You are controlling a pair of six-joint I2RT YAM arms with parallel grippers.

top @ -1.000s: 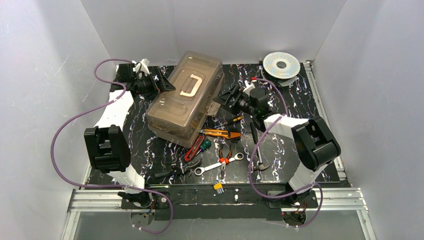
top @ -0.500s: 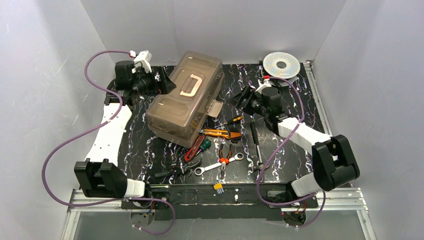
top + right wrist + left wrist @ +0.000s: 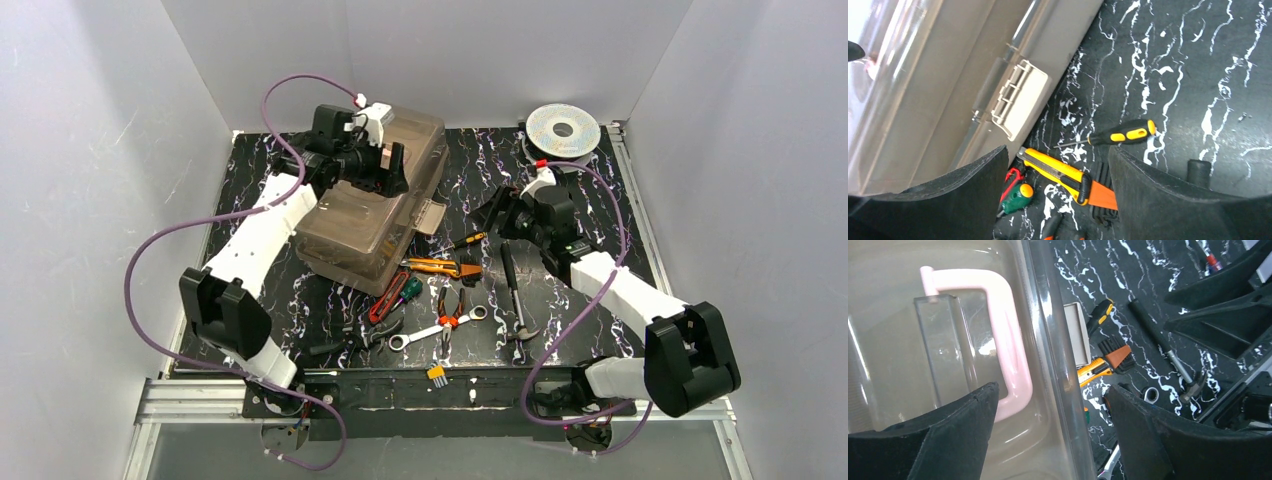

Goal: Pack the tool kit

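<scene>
Left fingers have swung over the toolbox, spread apart; right fingers gape near its latch.

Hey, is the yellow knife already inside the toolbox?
No, the yellow knife lies out on the black table beside the toolbox, near a screwdriver.

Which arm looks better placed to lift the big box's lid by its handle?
Left, I'd say. The left pincer hangs open over the beige handle on the lid. The right pincer, also open, sits beside the box near its latch.
</scene>
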